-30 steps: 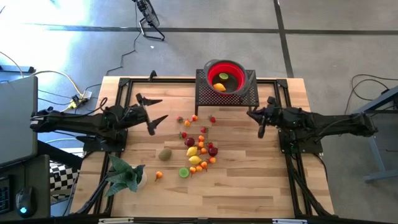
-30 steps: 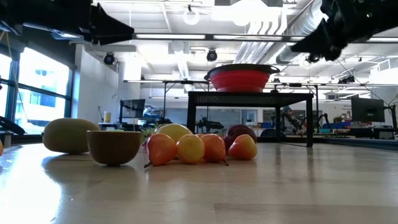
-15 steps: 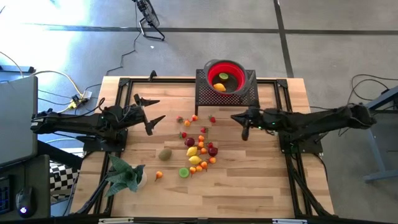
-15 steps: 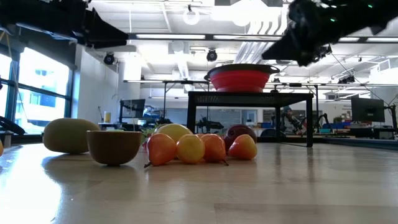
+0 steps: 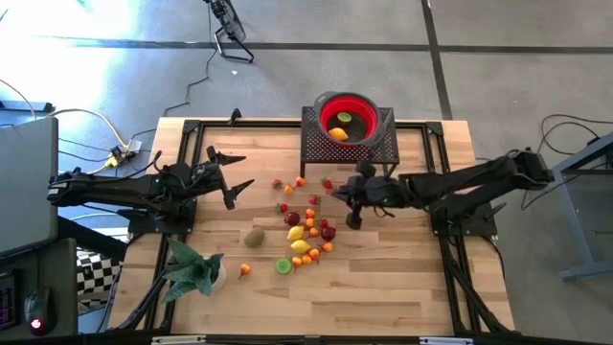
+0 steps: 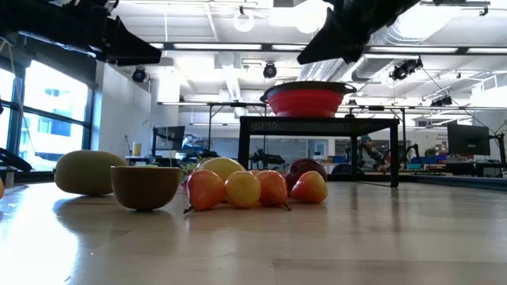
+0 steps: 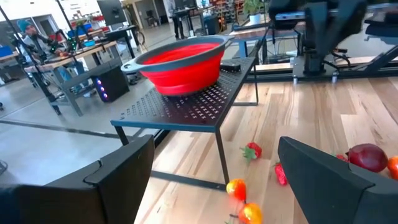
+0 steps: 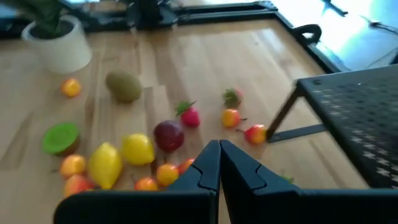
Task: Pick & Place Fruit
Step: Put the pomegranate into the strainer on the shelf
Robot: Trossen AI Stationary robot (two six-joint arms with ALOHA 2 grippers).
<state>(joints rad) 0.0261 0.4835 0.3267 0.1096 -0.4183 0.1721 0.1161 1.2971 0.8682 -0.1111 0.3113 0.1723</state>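
The fruit (image 5: 305,230) lies scattered mid-table: lemons (image 8: 121,155), two dark-red plums (image 8: 168,135), a kiwi (image 8: 124,86), a lime half (image 8: 60,138), strawberries and tiny oranges, each resting on the wood. In the low view the fruit (image 6: 245,188) forms a row. My right gripper (image 5: 345,206) hovers shut above the cluster's right side, slanting down, its fingers (image 8: 219,158) touching nothing. My left gripper (image 5: 230,177) waits open at the table's left, its fingers (image 7: 118,180) level and empty.
A red bowl (image 5: 347,117) holding two fruits stands on a black mesh stand (image 5: 350,146) at the far edge; both show in the left wrist view, the bowl (image 7: 180,59) on the stand (image 7: 186,106). A potted green plant (image 5: 196,270) stands near left.
My right gripper has travelled from the table's right side toward the left, out over the right side of the fruit cluster, tipping further downward as it went. It has stayed shut. The fruit has not moved.
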